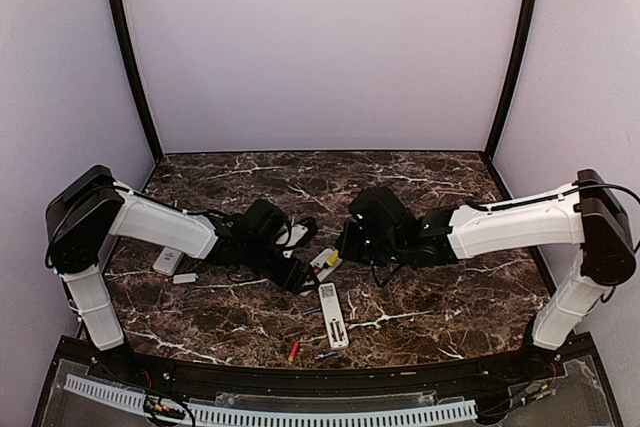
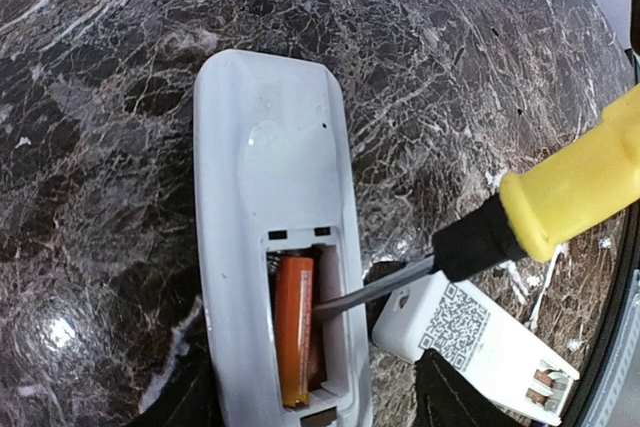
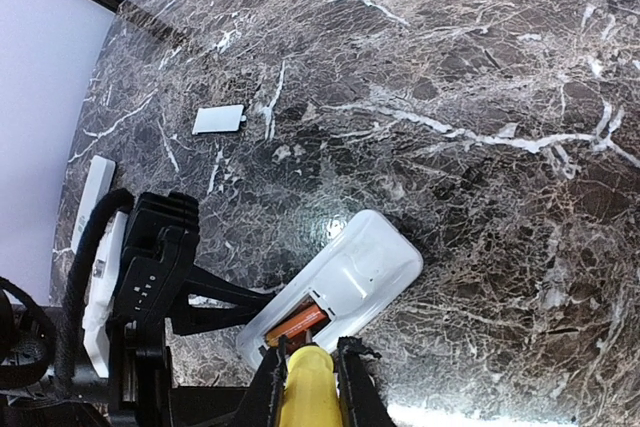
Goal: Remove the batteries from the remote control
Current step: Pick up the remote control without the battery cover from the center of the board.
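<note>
Dark marble table [image 1: 440, 297]. The left gripper [image 3: 255, 309] has its jaws spread loosely either side of a white remote control [image 2: 270, 197], lower centre of the left wrist view. The right gripper [image 3: 305, 372] clenches a yellow-handled screwdriver [image 2: 580, 187], its blade touching the orange battery [image 2: 293, 327] in the remote's open compartment.

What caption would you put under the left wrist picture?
A yellow-handled screwdriver reaches its tip to the orange battery in the white remote's open compartment.
</note>
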Available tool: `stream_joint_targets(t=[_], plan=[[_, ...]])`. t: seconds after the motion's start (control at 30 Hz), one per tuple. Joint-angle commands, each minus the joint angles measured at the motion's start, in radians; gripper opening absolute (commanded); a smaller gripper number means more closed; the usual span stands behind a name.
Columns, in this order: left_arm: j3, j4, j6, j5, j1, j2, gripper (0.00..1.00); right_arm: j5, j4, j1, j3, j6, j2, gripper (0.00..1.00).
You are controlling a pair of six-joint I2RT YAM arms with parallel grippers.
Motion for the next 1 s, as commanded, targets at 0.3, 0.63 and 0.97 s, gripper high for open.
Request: stream_joint_targets(t=[0.3,0.63,0.97], plan=[[-0.008,-0.072,0.104,-0.134,-0.078,0.068,0.34,-0.017,0.139,0.007,-0.103,0.099,-0.01,0.0],[-0.038,-0.083,0.092,-0.197,-0.085,0.012,0.2,0.01,0.367,0.002,-0.278,0.165,-0.189,0.0],[-0.027,-0.165,0.15,-0.389,-0.086,-0.078,0.0,0.079,0.328,0.002,-0.312,0.111,-0.285,0.0]])
